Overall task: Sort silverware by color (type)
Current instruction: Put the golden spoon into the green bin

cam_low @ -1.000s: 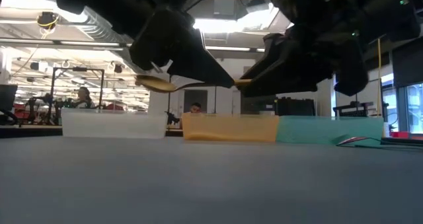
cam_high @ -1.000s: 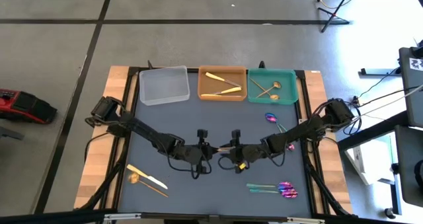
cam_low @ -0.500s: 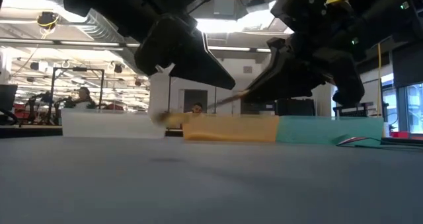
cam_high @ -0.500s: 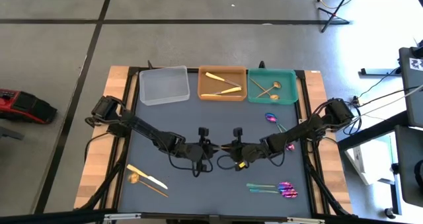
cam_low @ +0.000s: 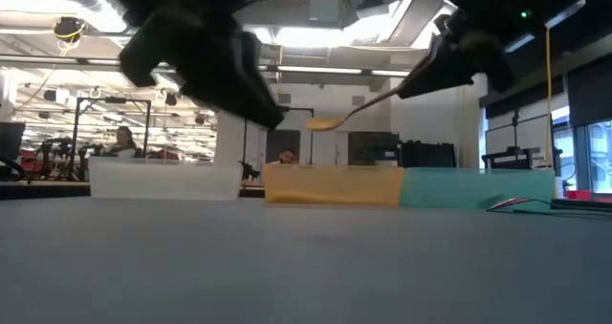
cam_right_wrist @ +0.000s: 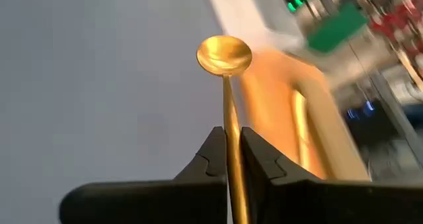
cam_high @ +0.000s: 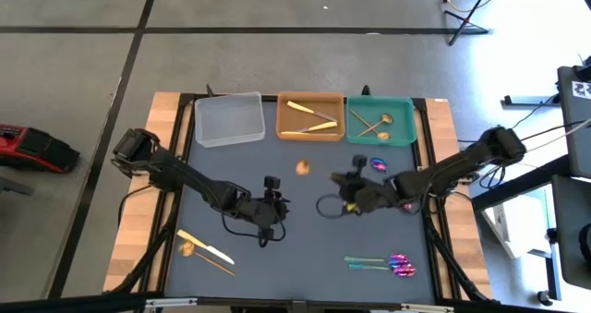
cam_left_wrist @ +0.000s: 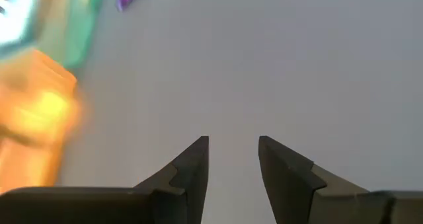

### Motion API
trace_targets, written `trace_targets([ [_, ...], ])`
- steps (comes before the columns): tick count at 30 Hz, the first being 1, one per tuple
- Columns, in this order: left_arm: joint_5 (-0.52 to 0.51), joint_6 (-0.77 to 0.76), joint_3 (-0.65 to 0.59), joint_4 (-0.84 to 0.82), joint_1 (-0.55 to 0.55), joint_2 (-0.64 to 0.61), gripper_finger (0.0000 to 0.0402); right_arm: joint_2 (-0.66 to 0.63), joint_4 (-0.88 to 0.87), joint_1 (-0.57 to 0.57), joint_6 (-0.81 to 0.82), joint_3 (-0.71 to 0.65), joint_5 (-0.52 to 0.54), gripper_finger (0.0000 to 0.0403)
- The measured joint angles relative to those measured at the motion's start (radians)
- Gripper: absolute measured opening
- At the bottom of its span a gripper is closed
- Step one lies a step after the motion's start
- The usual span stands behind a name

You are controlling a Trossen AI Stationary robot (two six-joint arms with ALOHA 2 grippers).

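A copper-gold spoon (cam_right_wrist: 225, 54) is up in the air over the table's middle, with my right gripper (cam_right_wrist: 231, 141) shut on it; in the high view its bowl (cam_high: 302, 167) lies just near of the orange tray (cam_high: 311, 128). My left gripper (cam_left_wrist: 232, 151) stands open with nothing between its fingers, left of the spoon and lower (cam_high: 280, 204). More silverware lies flat on the mat: a pale gold knife with a spoon (cam_high: 205, 248) at the near left, purple pieces (cam_high: 379, 164) at the far right, and iridescent pieces (cam_high: 383, 263) at the near right. My right gripper pinches the spoon's handle (cam_right_wrist: 229, 128) between its two fingers, away from the bowl. The fingers come from the table's right and lie along the handle. The spoon is lifted clear of the mat, its bowl (cam_low: 325, 123) sticking out toward the left and lower than the held end.
Three trays stand in a row at the far edge: a clear one (cam_high: 229, 119), the orange one holding pale gold pieces, and a teal one (cam_high: 380, 120) holding copper spoons. In the low view, people sit in the room beyond the table.
The two grippers met at the table's middle with the spoon level between them. My right gripper shut on the handle and my left opened and let go. The right gripper then rose and went toward the far right with the spoon. My left gripper drew back toward the left.
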Motion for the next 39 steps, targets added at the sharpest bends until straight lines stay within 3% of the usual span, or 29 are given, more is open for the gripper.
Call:
trace_targets([
  [5,0.005,-0.023,-0.045,0.000,-0.002,0.003,0.0127,-0.127,-0.162,-0.111,0.036,-0.010,0.050,0.0004],
  [15,0.005,-0.035,-0.059,0.012,-0.002,0.005,0.0127,-0.412,-0.162,-0.480,-0.007,-0.220,0.091,0.0003],
  [18,0.005,-0.038,-0.059,0.014,-0.001,0.005,0.0127,-0.468,-0.107,-0.625,-0.044,-0.280,-0.002,0.0004],
  [22,0.005,-0.039,-0.059,0.016,-0.002,0.005,0.0127,-0.481,-0.026,-0.803,-0.059,-0.342,-0.249,0.0004],
  [26,0.005,-0.041,-0.059,0.023,0.001,0.005,0.0127,-0.466,0.059,-0.930,-0.071,-0.385,-0.417,0.0005],
  [34,0.004,-0.041,-0.059,0.036,0.014,0.005,0.0127,-0.464,0.083,-1.036,0.041,-0.402,-0.476,0.0014],
  [39,0.004,-0.044,-0.059,0.036,0.016,0.005,0.0127,-0.467,0.080,-1.032,0.062,-0.399,-0.493,0.0081],
])
